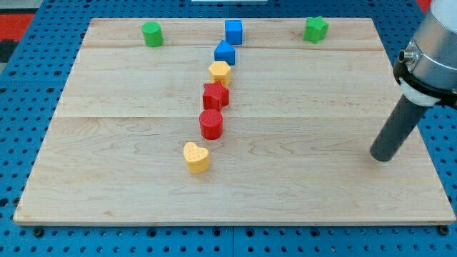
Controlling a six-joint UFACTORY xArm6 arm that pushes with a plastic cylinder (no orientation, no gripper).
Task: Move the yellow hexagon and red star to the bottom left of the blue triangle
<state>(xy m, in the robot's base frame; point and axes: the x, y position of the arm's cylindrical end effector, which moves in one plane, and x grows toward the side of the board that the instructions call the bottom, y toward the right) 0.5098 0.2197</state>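
The blue triangle (225, 53) lies near the board's top middle. The yellow hexagon (220, 72) sits just below it, touching or nearly touching it. The red star (216, 96) sits right below the hexagon, slightly to the left. My tip (383, 156) rests on the board at the view's right, far to the right of these blocks and lower than them. The dark rod rises up and to the right from it.
A blue cube (233, 32) stands above the triangle. A red cylinder (211, 124) and a yellow heart (196, 157) continue the line downward. A green cylinder (152, 33) is at top left, a green star (315, 29) at top right. The wooden board (107, 178) lies on a blue pegboard.
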